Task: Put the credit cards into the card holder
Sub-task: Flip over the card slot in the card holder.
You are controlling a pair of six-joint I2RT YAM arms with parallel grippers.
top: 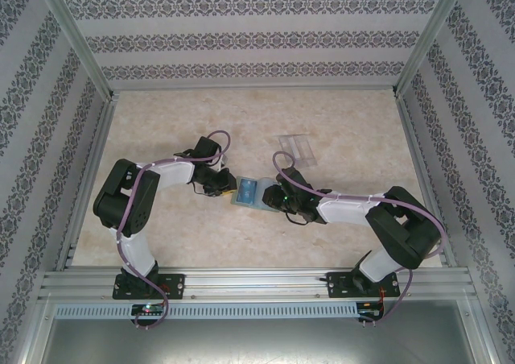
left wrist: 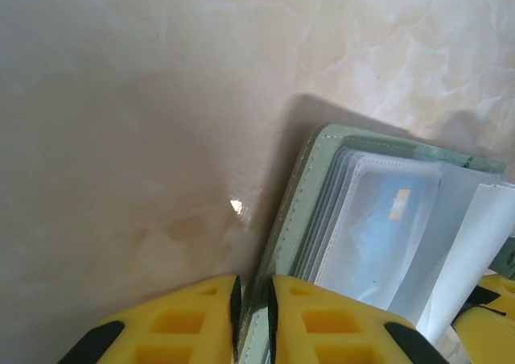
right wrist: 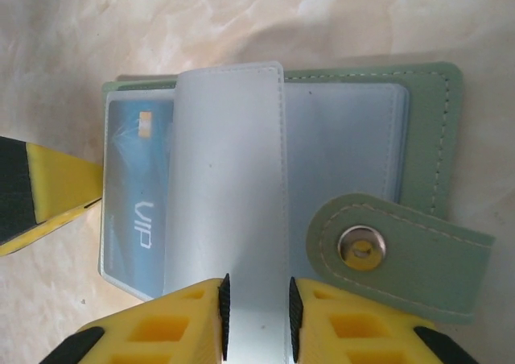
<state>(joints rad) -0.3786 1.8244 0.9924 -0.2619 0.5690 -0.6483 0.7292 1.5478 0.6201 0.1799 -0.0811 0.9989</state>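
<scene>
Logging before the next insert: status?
Left gripper part open at card holder cover edge. Right gripper part open over one clear sleeve. Blue card already in a pocket. Nothing blocking; clear box sits apart.

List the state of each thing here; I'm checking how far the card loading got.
card holder: open.
snap tab: unfastened.
blue card: inside a clear pocket.
clear sleeve page: not pinched, right fingers part open over it.
left fingers: part open at the card holder's cover edge.
</scene>
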